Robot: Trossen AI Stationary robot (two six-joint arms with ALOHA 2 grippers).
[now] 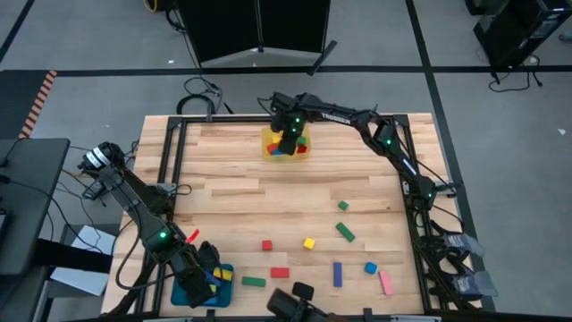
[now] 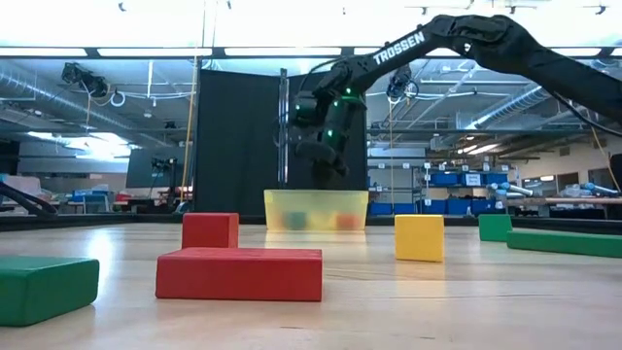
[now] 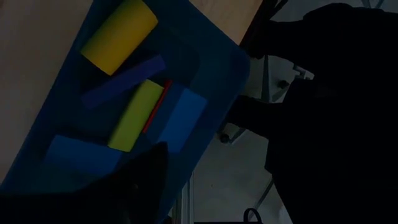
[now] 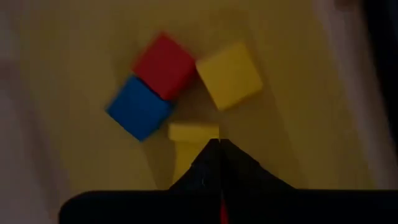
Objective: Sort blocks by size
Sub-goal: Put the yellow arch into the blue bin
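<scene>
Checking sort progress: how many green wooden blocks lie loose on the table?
3: small green block right of centre, green bar just nearer the front, second green bar by the front edge. More may be hidden.

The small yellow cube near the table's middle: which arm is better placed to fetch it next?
Probably the right. The left claw hangs over the teal tray at the near edge, no closer to the yellow cube. The right claw is over the yellow tray at the far edge.

Red, blue, yel cubes (image 4: 165, 62); yel tray (image 4: 74, 50)
</scene>
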